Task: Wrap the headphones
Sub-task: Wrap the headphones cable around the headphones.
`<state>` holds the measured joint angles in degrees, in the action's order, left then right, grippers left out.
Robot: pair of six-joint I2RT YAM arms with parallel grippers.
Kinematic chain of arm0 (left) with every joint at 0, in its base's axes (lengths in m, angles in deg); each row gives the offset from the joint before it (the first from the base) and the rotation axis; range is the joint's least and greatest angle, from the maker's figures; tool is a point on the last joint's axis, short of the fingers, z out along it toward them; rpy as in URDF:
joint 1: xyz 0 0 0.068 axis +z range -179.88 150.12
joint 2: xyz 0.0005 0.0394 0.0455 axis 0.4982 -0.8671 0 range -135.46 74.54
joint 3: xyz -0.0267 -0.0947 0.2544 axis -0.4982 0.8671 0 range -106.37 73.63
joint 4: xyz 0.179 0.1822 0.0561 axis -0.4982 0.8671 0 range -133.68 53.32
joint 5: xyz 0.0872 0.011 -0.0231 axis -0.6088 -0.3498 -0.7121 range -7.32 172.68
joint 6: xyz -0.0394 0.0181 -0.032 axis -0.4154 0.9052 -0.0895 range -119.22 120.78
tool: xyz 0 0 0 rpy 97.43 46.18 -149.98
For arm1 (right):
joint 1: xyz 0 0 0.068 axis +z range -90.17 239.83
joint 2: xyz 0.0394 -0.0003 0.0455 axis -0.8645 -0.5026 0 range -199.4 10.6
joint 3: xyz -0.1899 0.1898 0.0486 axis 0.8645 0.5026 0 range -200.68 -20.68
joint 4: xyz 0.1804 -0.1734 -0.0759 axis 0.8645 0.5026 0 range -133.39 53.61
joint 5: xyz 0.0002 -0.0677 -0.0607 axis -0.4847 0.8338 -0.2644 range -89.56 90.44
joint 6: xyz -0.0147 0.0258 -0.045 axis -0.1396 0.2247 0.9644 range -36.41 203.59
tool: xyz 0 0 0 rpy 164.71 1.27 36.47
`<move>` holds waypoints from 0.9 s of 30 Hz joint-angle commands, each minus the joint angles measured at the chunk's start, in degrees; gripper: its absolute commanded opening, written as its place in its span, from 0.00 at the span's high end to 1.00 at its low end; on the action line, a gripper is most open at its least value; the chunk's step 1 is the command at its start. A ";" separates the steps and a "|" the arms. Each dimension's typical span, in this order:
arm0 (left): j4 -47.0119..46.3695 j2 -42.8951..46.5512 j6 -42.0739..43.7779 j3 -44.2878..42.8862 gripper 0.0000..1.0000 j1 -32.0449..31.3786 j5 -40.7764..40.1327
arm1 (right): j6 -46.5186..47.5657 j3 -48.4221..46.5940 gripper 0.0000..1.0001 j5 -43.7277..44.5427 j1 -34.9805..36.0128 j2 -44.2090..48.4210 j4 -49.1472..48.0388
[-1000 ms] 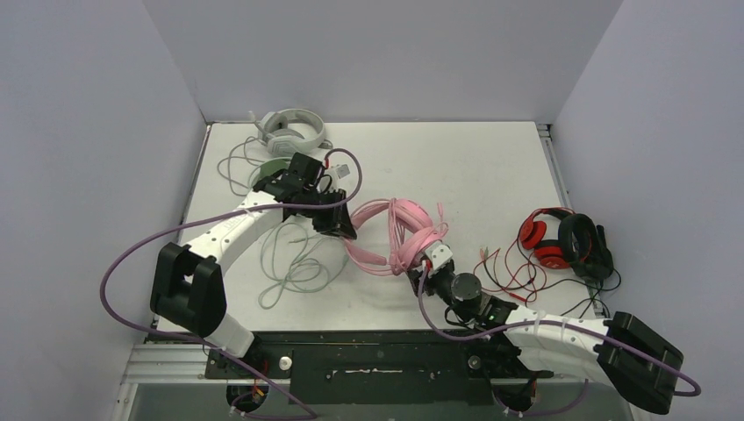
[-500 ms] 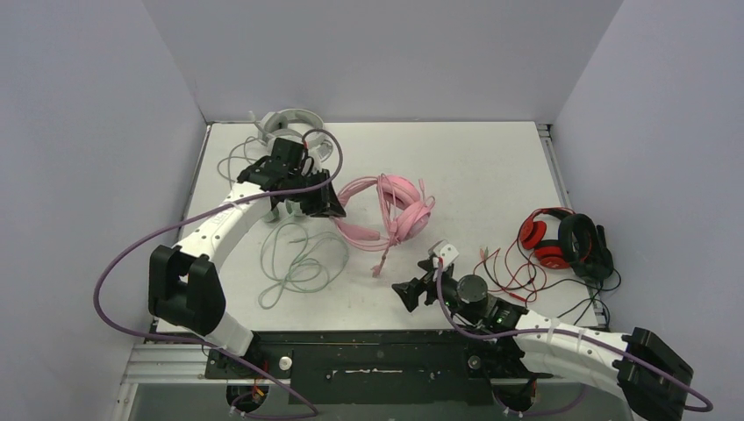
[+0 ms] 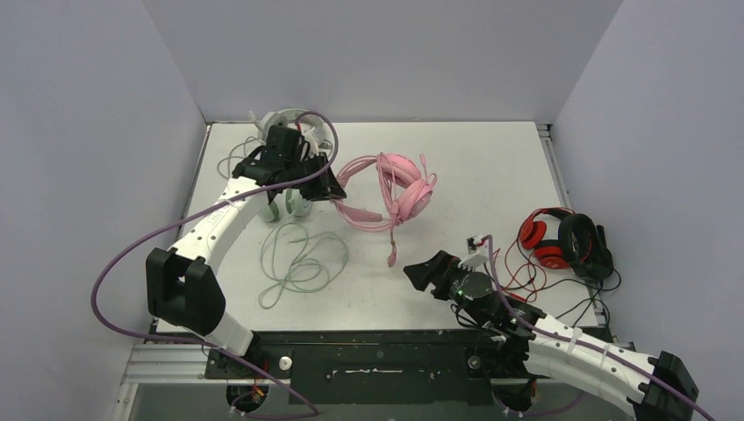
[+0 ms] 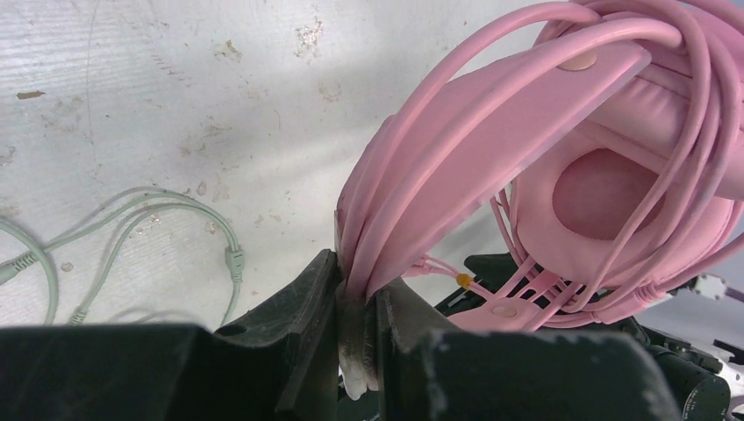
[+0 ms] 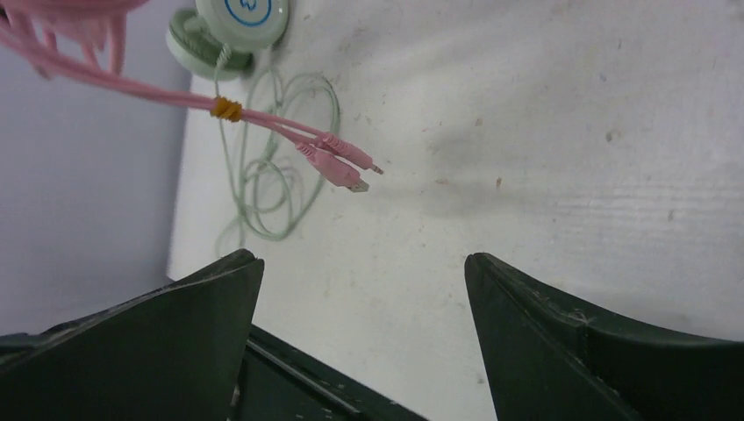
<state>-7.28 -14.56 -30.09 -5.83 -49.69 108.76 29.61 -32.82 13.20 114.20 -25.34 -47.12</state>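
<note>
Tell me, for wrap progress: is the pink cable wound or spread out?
Wound: the pink cable loops around the headset, which the left gripper pinches; only its plug end hangs free.

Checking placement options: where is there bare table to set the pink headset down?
Widest bare patch: the table at far right, behind the red headset and right of the pink headset held by the left claw. A smaller strip lies between the green cable and the open right claw. The left side is crowded: white headset, green headset.
</note>
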 commanded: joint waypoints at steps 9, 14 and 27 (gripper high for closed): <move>-17.11 7.54 -5.71 1.22 1.00 -0.13 -0.46 | -69.02 5.73 0.16 -7.36 -6.29 4.22 -1.19; -23.24 9.83 -7.05 5.45 1.00 -0.55 -2.21 | -79.01 1.78 0.14 -7.04 -7.91 -4.53 -6.31; -29.37 8.81 -7.15 7.52 1.00 -1.77 -6.19 | -88.84 -7.72 0.03 -7.74 -10.32 -29.12 -30.41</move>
<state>-26.08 -7.54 -34.57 2.51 -50.96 102.67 -35.65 -36.47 5.61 104.10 -50.91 -66.37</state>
